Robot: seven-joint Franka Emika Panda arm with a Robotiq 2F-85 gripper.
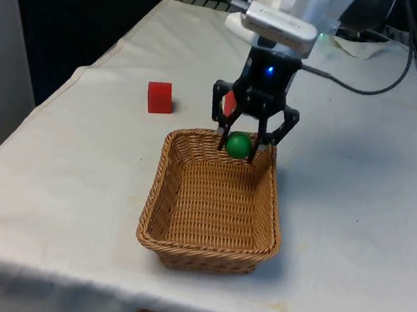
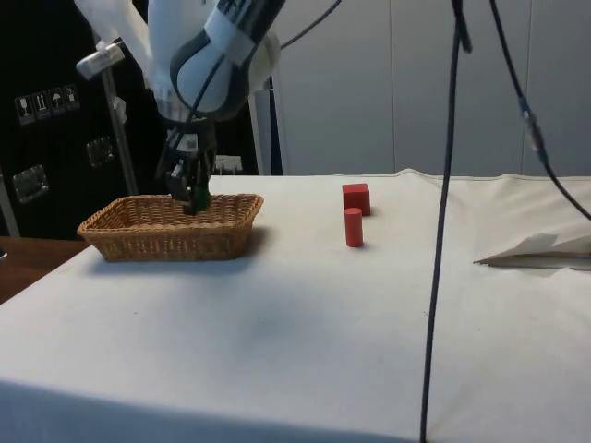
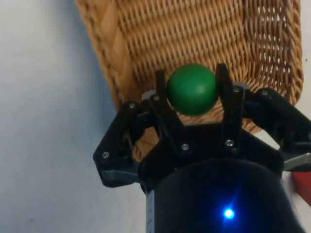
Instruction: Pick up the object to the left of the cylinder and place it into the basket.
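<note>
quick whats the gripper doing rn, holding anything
Black two-finger gripper: jaws shut on the small green ball, held over the far rim of the woven wicker basket.

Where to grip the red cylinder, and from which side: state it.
Grip the cylinder around its round side wall, near mid-height, coming from above. It stands upright on the cloth, so fingers can straddle it. The cube sits close behind it in the side view, so close the fingers across the other axis.

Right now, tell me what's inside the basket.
The basket shows only bare wicker. The hand holds the green ball over its far rim; the corner under the hand is hidden.
</note>
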